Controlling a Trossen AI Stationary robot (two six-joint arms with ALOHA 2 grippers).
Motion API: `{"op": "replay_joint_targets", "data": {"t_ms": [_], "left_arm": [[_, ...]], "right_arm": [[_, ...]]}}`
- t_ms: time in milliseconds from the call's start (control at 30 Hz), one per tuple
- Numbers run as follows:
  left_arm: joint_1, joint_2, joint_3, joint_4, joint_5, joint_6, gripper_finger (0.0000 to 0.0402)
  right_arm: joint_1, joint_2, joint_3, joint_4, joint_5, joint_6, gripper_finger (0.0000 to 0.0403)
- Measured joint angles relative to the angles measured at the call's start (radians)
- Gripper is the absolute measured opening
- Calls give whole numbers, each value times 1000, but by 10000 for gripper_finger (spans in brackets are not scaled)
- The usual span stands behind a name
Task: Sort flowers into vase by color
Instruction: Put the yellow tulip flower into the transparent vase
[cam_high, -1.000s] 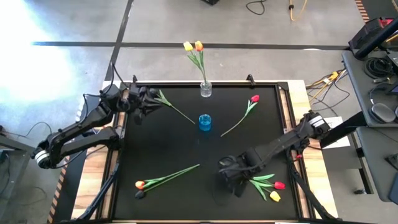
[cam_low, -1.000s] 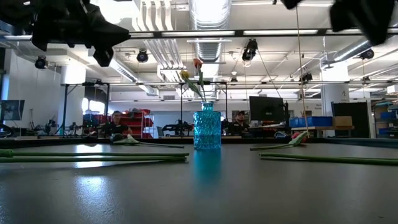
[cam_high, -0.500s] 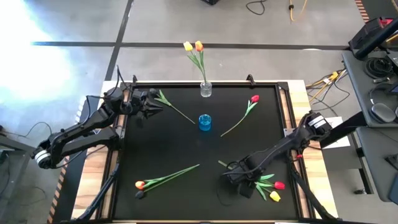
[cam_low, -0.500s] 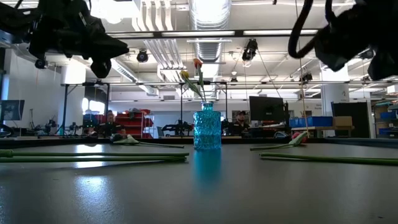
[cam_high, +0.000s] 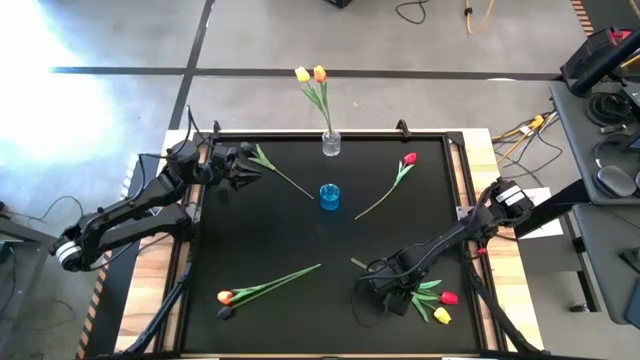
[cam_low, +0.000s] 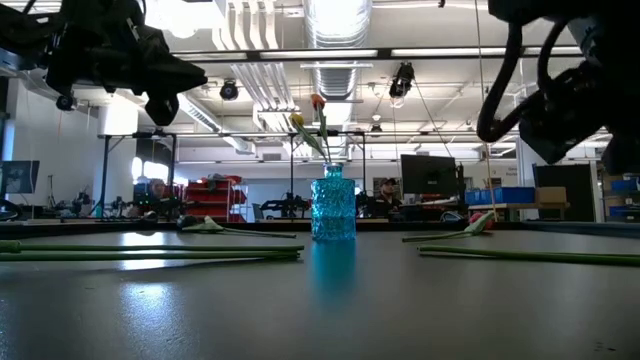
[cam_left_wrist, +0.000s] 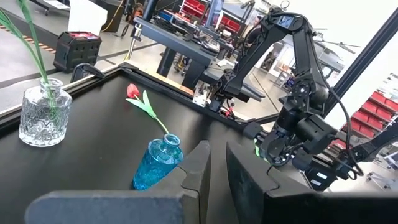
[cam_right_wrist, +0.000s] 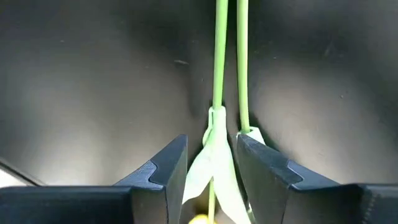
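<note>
Near the red and yellow tulip heads, right claw (cam_right_wrist: 211, 163) is straddling two thin green stems (cam_right_wrist: 219, 56) lying lengthwise, fingers apart; left claw (cam_left_wrist: 217, 163) is nearly closed, empty.

High view looks straight down; low view looks level across the table (cam_low: 320, 300); both share the blue vase (cam_high: 329, 196).

Colours we saw on the black table (cam_high: 250, 240)

We noted a blue vase (cam_high: 330, 196), a clear vase (cam_high: 330, 144), green stems (cam_right_wrist: 220, 56), and red (cam_high: 410, 158), yellow (cam_high: 442, 316) and orange (cam_high: 224, 297) tulip heads.
</note>
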Motion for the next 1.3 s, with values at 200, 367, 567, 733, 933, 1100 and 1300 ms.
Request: {"op": "replay_joint_targets", "data": {"t_ms": [200, 367, 567, 733, 933, 1100, 1300], "left_arm": [[0, -3, 0, 0, 0, -9, 38], [0, -7, 0, 0, 0, -9, 38], [0, -6, 0, 0, 0, -13, 38], [0, -8, 0, 0, 1, -17, 38], [0, -8, 31, -6, 6, -17, 38], [0, -6, 95, -10, 42, -14, 38], [-1, -5, 227, -112, 53, 106, 38]], "right_arm": [[0, -2, -45, 71, -4, 3, 132], [0, -3, -56, 77, -4, 2, 106], [0, -3, -51, 70, 1, -19, 24], [-5, -27, -9, 93, 3, -26, 14], [-27, -95, 79, 159, 3, 21, 13], [-66, -148, 110, 318, 25, 96, 13], [-162, -158, 105, 584, 32, 261, 13]]}}
